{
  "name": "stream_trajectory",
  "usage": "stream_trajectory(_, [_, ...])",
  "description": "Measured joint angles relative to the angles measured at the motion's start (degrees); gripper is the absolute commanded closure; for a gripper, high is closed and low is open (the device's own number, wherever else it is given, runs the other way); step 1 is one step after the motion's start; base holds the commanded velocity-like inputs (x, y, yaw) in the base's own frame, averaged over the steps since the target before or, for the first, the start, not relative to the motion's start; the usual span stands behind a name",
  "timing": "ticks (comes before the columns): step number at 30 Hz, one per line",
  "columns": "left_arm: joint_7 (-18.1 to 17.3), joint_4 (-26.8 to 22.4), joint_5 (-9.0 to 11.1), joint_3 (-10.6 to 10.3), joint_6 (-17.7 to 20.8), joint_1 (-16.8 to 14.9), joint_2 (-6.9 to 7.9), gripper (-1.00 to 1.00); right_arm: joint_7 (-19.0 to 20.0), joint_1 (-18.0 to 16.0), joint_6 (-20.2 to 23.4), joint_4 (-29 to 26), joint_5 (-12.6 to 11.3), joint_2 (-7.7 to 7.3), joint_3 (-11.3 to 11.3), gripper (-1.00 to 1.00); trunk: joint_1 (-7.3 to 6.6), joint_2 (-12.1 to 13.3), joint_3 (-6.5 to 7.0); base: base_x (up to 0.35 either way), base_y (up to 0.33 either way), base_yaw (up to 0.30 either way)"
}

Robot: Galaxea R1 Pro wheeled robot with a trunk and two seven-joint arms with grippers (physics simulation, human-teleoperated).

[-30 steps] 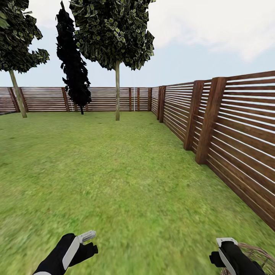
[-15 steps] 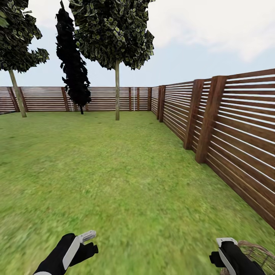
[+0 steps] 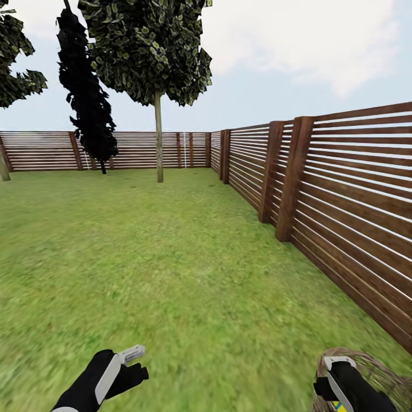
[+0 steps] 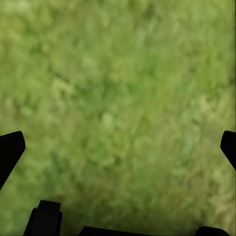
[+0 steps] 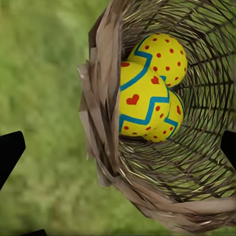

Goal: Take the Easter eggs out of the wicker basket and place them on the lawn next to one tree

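Lawn: broad grass beneath both grippers.
Fence: slatted wood, well beyond the right gripper.
Thin-trunked tree: far ahead of both arms.
Wicker basket: directly under the right gripper, rim near its fingers.
Easter eggs: three, clustered inside.
Right gripper: fingers apart, empty.
Left gripper: fingers apart over bare grass.
Risk: a descending finger may snag the woven rim, tipping the basket.

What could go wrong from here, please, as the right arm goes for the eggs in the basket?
The eggs lie packed together deep in the wicker basket, so the open right pincer may catch the frayed rim or nudge two eggs at once. The basket sits at the head view's corner, behind the arm, so aiming may be poor.
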Motion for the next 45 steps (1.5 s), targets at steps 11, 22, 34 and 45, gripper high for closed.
stream_trajectory(11, [0.0, 0.0, 0.0, 0.0, 0.1, 0.0, -0.22, -1.00, 0.0, 0.0, -0.1, 0.0, 0.0, 0.01, 0.0, -1.00, 1.09, -2.0, -0.88, 0.000, 0.000, -0.004])
stream_trajectory(22, [0.0, 0.0, 0.0, 0.0, 0.0, 0.0, -0.23, -1.00, 0.0, 0.0, 0.0, 0.0, 0.4, 0.00, 0.0, -1.00, 3.51, -6.4, -2.85, 0.000, 0.000, 0.000])
stream_trajectory(34, [0.0, 0.0, 0.0, 0.0, 0.0, 0.0, -0.23, -1.00, 0.0, 0.0, 0.0, 0.0, 0.5, -0.08, 0.1, -1.00, 6.15, -11.2, -5.01, 0.000, 0.000, 0.000])
stream_trajectory(45, [0.0, 0.0, 0.0, 0.0, 0.0, 0.0, -0.23, -1.00, 0.0, 0.0, 0.0, -0.1, 0.3, -0.10, 0.0, -1.00, 8.56, -15.6, -6.98, 0.000, 0.000, 0.000])
